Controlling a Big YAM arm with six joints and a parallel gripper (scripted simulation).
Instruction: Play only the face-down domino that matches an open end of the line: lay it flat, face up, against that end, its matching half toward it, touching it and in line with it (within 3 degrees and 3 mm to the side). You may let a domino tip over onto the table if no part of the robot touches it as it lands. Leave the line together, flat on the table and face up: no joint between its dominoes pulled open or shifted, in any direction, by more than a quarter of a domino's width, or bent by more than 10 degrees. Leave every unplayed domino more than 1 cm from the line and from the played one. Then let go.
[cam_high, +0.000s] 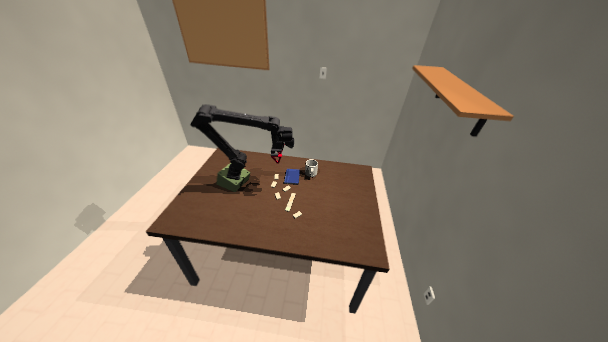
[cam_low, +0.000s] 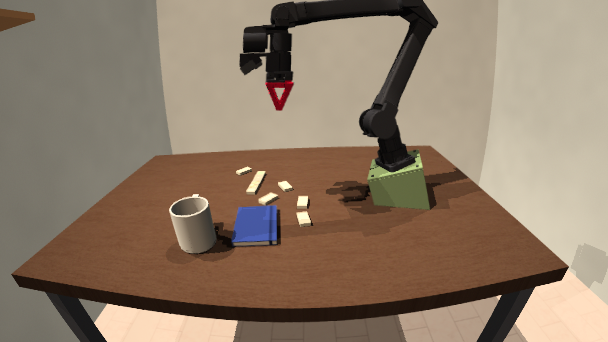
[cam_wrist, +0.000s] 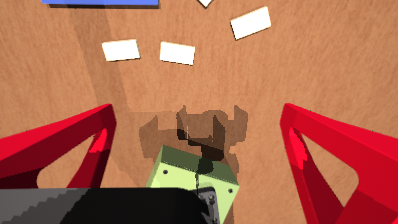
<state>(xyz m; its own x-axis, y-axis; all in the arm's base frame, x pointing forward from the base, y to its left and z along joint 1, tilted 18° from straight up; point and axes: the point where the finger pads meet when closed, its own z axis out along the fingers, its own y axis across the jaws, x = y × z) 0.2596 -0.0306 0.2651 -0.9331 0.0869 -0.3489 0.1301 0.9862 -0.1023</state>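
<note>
The line (cam_high: 290, 202) (cam_low: 256, 182) is a straight strip of cream dominoes flat on the table; its pips are too small to read. Several loose dominoes lie apart around it with plain tops. One (cam_high: 297, 214) (cam_low: 244, 171) is beyond the line's end farthest from the book. Another (cam_high: 286, 188) (cam_low: 268, 198) lies between line and book. A third (cam_high: 277, 196) (cam_low: 285, 186) (cam_wrist: 251, 23) lies on the robot's side. Two more, one (cam_high: 274, 184) (cam_low: 302, 202) (cam_wrist: 177, 53) beside the other (cam_high: 276, 176) (cam_low: 303, 219) (cam_wrist: 121, 50), lie nearer the base. My gripper (cam_high: 278, 160) (cam_low: 279, 108) (cam_wrist: 198, 113) is open and empty, high above the table.
A blue book (cam_high: 292, 176) (cam_low: 256, 225) (cam_wrist: 100, 1) lies flat near the loose dominoes. A white mug (cam_high: 313, 168) (cam_low: 194, 230) stands beside it. The green robot base (cam_high: 231, 180) (cam_low: 400, 187) (cam_wrist: 172, 172) is on the other side. An orange shelf (cam_high: 460, 92) is on the wall.
</note>
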